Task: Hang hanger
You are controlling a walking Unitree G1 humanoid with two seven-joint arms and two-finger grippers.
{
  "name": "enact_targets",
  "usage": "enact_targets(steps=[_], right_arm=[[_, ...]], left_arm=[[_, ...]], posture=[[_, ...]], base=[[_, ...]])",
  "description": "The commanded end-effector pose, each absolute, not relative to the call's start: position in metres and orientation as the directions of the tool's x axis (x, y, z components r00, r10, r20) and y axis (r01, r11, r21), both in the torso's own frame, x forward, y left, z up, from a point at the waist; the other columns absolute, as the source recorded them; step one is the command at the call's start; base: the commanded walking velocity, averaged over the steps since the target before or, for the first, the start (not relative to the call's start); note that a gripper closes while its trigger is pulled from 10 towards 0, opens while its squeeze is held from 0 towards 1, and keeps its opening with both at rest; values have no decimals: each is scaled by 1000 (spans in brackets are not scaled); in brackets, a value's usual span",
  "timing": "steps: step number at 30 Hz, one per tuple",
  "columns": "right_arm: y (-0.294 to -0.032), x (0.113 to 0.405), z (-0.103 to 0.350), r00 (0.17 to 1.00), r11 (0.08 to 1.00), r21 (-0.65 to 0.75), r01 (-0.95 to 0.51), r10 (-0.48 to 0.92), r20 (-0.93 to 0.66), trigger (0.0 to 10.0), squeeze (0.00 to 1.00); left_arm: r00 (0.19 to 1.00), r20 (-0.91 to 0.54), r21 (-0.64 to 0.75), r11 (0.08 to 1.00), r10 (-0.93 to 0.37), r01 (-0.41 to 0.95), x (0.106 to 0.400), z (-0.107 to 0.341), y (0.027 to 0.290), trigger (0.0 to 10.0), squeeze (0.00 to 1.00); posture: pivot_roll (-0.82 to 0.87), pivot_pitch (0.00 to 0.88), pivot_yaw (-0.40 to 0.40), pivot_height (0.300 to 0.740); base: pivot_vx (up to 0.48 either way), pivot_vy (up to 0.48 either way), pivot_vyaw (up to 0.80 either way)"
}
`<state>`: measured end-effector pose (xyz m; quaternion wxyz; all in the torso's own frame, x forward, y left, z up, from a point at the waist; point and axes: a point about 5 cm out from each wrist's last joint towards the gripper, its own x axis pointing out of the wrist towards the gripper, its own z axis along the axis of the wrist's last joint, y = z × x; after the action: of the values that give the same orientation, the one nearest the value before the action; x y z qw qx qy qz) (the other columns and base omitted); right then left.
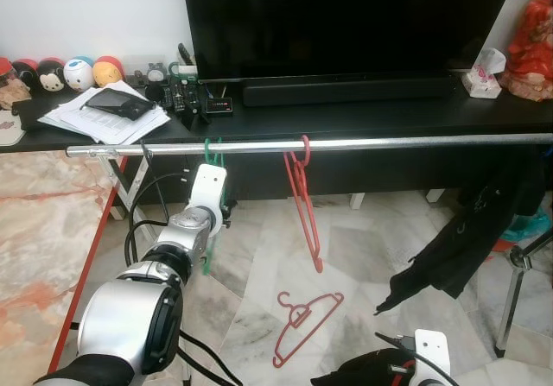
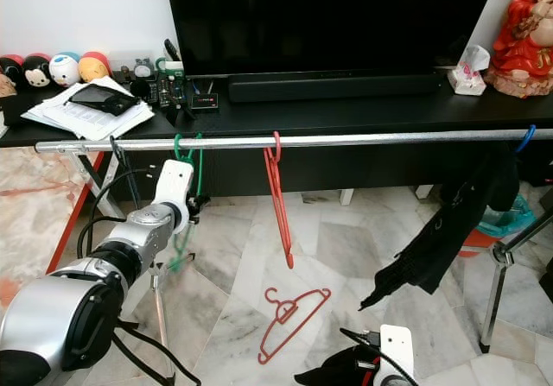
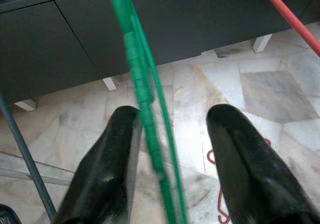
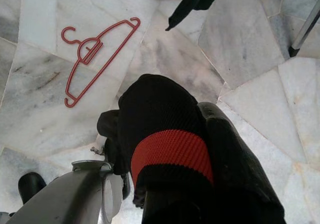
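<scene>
The green hanger [image 3: 142, 91] hangs by its hook on the silver rail [image 1: 415, 142], in front of the black TV table [image 1: 346, 114]. The left gripper [image 3: 172, 129] is up by it, fingers wide apart, with the hanger between them. A red hanger [image 1: 302, 200] hangs next to it. Another red hanger [image 4: 95, 51] lies on the floor. The right gripper [image 4: 175, 149] is low and squeezes a black and red cloth [image 4: 165, 134].

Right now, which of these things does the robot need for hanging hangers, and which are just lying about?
Needed:
- green hanger, hooked on the rail
- metal rail
- left claw, open around the green hanger

Lying about:
- television
- papers
- plush toys
- red hanger on the floor
</scene>
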<state>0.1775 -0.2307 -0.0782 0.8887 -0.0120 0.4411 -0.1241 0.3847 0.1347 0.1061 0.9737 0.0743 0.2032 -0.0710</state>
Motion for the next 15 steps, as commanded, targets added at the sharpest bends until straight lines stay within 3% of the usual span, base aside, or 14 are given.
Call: enact_targets(steps=[1, 15], right_arm=[[-232, 180, -76, 591, 967, -129, 220, -238, -771, 10000, 0], [-232, 180, -76, 591, 967, -130, 218, -237, -771, 10000, 0]], left_arm=[[903, -415, 134, 975, -109, 179, 387, 110, 133, 0, 0], [909, -403, 127, 977, -108, 173, 387, 110, 133, 0, 0]], posture=[[-189, 0, 9, 740], [-190, 0, 7, 740]], base=[[0, 0, 0], [0, 0, 0]])
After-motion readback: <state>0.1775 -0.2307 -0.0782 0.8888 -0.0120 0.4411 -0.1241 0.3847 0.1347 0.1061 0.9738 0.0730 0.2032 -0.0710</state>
